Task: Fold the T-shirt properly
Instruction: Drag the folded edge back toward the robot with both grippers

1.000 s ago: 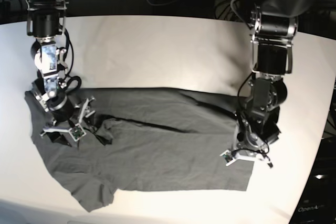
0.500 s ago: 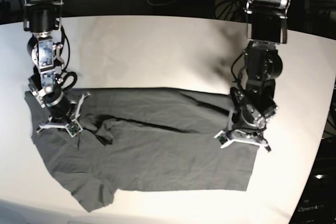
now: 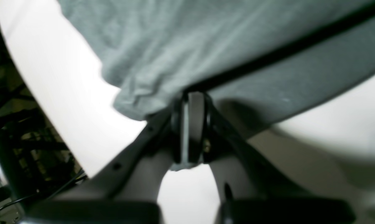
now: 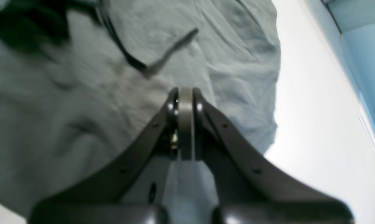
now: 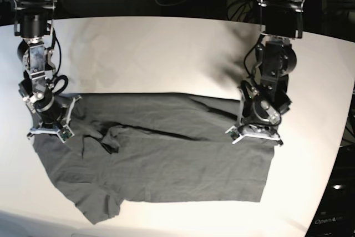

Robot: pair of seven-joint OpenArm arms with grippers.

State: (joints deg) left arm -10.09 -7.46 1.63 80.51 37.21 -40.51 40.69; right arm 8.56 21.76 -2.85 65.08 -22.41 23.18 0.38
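- I see a white tabletop [image 5: 166, 48], dark clutter behind; "OpenArm" lettering at one corner.
- T-shirt [image 5: 166, 154] spread flat.
- Left hand [image 3: 189, 93] clamped on hem edge; right hand [image 4: 185, 91] closed, probably pinching fabric, blurry.

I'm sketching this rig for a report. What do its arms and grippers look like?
Both arms are black with bare metal brackets and looping black cables. The left gripper and right gripper each have curved black fingers with screw holes and pale pads.

surface: white table [image 5: 166, 48] | on it: dark grey T-shirt [image 5: 166, 165], spread flat, wrinkled
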